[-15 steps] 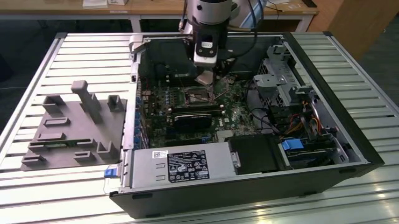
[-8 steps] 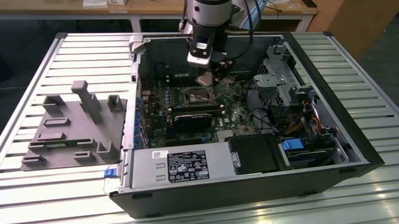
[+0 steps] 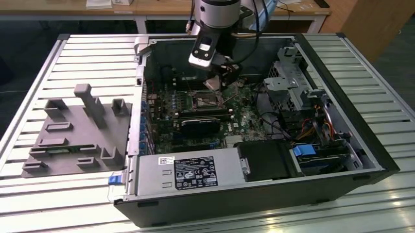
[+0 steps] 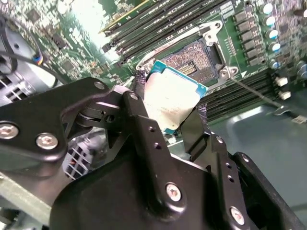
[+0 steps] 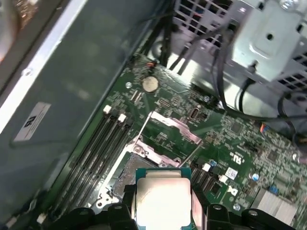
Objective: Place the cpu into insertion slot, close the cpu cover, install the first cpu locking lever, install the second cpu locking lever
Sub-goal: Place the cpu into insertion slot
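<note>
Clamps small flat square silver-topped cpu [image 4: 172,103] by two opposite edges in black two-finger gripper [image 3: 216,83]. Holds chip tilted above square black-rimmed insertion slot [image 4: 194,57], near middle of green circuit board [image 5: 230,143] inside open computer case [image 3: 363,126]; not seated. Leaves thin silver-grey metal cpu cover [image 5: 177,125] raised open along one slot edge.

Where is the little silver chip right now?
In the second wrist view the chip is pinched in the gripper, close to the open socket on the green board, beside the long black slots.
</note>
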Available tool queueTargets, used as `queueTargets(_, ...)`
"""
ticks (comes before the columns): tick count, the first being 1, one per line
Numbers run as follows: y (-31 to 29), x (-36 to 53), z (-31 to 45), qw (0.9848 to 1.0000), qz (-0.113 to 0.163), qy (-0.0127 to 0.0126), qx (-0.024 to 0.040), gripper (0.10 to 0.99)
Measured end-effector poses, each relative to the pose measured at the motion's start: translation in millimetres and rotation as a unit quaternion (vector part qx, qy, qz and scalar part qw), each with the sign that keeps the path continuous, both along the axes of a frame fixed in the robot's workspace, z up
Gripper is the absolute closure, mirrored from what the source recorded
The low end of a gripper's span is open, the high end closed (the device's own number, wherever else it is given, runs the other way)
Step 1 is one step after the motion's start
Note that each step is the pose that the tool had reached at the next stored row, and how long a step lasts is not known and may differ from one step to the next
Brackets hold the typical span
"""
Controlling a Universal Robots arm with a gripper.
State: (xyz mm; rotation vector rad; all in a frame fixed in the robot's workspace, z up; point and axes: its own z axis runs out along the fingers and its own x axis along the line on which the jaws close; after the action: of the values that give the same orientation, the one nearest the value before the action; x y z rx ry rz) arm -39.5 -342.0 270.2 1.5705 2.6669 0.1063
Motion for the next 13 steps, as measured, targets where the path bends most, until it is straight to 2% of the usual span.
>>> queueTargets(3,0.0,0.0,-0.7,0.9996,-0.027,0.0,0.0,0.545)
queueTargets(6,0.0,0.0,-1.4,0.9985,-0.054,0.0,0.0,0.545)
queueTargets(10,0.0,0.0,-2.4,0.9959,-0.091,0.0,0.0,0.545)
queueTargets(13,0.0,0.0,-3.1,0.9931,-0.117,0.0,0.0,0.545)
